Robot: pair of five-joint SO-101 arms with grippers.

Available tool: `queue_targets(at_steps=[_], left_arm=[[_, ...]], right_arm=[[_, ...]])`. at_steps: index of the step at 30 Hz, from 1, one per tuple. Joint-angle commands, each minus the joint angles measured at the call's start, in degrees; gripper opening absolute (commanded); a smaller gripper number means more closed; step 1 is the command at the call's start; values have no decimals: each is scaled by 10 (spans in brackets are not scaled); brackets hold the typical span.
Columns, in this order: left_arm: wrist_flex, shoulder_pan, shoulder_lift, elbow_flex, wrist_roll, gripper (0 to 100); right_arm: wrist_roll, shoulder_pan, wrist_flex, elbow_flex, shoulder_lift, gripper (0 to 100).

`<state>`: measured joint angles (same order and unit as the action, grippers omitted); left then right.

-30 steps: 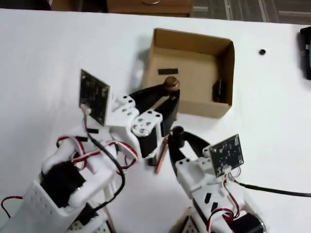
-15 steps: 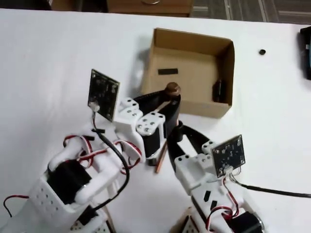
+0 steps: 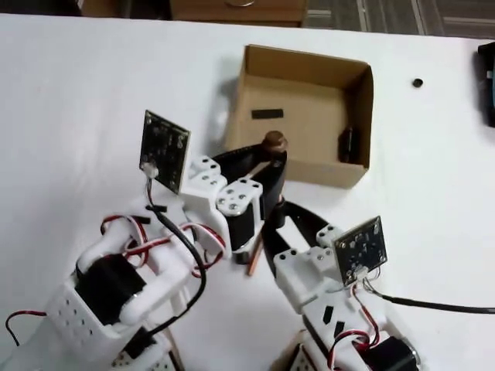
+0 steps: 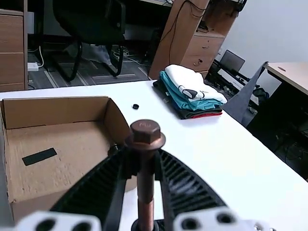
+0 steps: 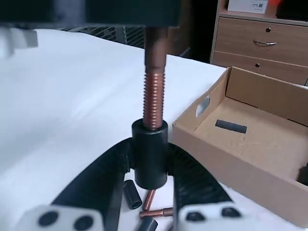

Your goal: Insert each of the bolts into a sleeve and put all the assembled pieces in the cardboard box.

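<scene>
1. A white counter (image 3: 69, 85) carries two robot arms side by side, with an open cardboard box (image 3: 309, 147) towards its far side.
2. On the floor of the cardboard box lies a black strip (image 3: 267, 114). A dark cylindrical piece (image 3: 347, 144) lies along one side wall.
3. The left gripper (image 4: 144, 161) is clamped on a copper-coloured bolt (image 4: 146, 135) just under its hexagonal head. It holds the bolt upright, head up, above the counter and just in front of the box's near wall.
4. The right gripper (image 5: 150, 147) sits directly below, its fingers closed around a black sleeve (image 5: 150, 161) that it holds upright.
5. The bolt's threaded end stands in the mouth of the sleeve, with most of the thread exposed above the rim.
6. Loose sleeves (image 5: 131, 193) and loose bolts (image 5: 156, 212) lie on the counter beneath the two grippers, close together.
</scene>
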<state>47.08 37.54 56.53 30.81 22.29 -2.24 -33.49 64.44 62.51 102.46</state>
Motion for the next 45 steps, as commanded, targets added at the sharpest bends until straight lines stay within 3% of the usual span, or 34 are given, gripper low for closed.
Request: queue_targets(at_steps=[1, 17, 26, 45], left_arm=[[10, 5, 4, -1, 6, 24], [101, 6, 25, 1, 57, 24], [97, 33, 70, 86, 58, 26], [74, 56, 70, 124, 58, 24]], right_arm=[[-3, -2, -15, -11, 6, 19], [-3, 27, -28, -25, 6, 19], [-3, 29, -28, -25, 6, 19], [-3, -2, -18, -27, 5, 19]])
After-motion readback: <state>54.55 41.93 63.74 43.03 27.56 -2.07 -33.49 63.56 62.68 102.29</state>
